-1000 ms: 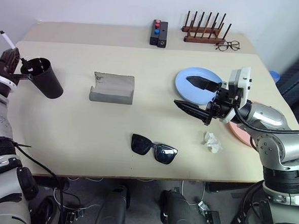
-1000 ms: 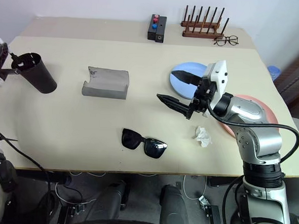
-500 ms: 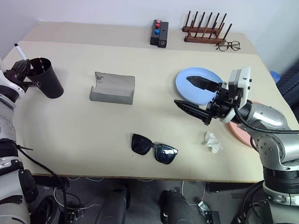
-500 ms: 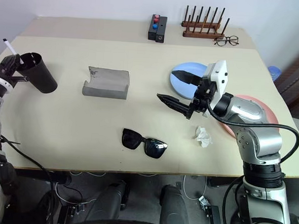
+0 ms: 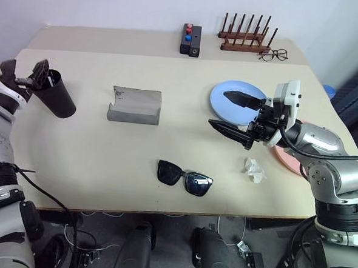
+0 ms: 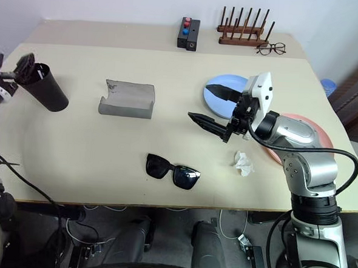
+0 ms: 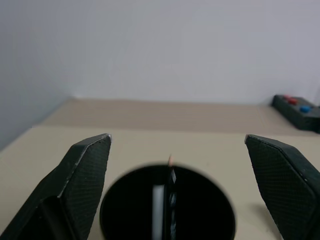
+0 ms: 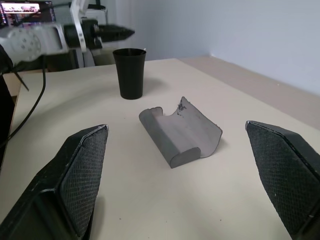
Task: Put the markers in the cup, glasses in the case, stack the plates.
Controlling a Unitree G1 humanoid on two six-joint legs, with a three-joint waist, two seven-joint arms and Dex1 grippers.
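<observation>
The black cup (image 5: 56, 96) stands at the table's far left. My left gripper (image 5: 23, 73) hovers open just above its rim, nothing between the fingers. In the left wrist view a white marker (image 7: 158, 210) stands inside the cup (image 7: 115, 220), with a second slim stick (image 7: 171, 181) beside it. The grey case (image 5: 135, 105) lies open mid-table. Black sunglasses (image 5: 185, 178) lie near the front edge. My right gripper (image 5: 219, 110) hangs open and empty over the table beside the blue plate (image 5: 220, 100). The pink plate (image 6: 287, 157) is partly hidden under my right arm.
A crumpled white tissue (image 5: 254, 169) lies by the right forearm. Along the back stand a black box with red and blue buttons (image 5: 190, 40), a wooden rack (image 5: 243, 36) and thin-rimmed spectacles (image 5: 272, 54).
My left gripper held a white marker above the cup, lowered it and opened; the marker is now inside the cup. The right arm has not moved.
</observation>
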